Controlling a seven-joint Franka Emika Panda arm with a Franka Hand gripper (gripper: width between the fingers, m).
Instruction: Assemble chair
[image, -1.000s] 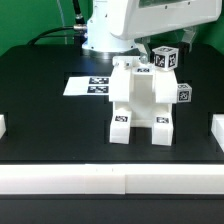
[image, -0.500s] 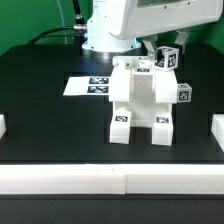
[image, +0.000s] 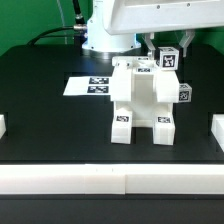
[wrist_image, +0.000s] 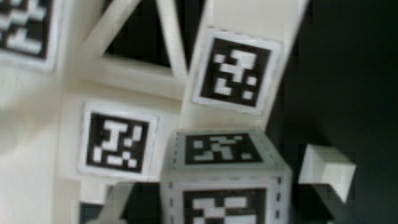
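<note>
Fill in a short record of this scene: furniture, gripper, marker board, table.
furniture: white chair, part-built, standing upright mid-table
gripper: at the chair's top on the exterior view's right, apparently closed on the top tagged block
marker board: flat on the table behind the chair, toward the exterior view's left
table: black, with white rails along its edges
</note>
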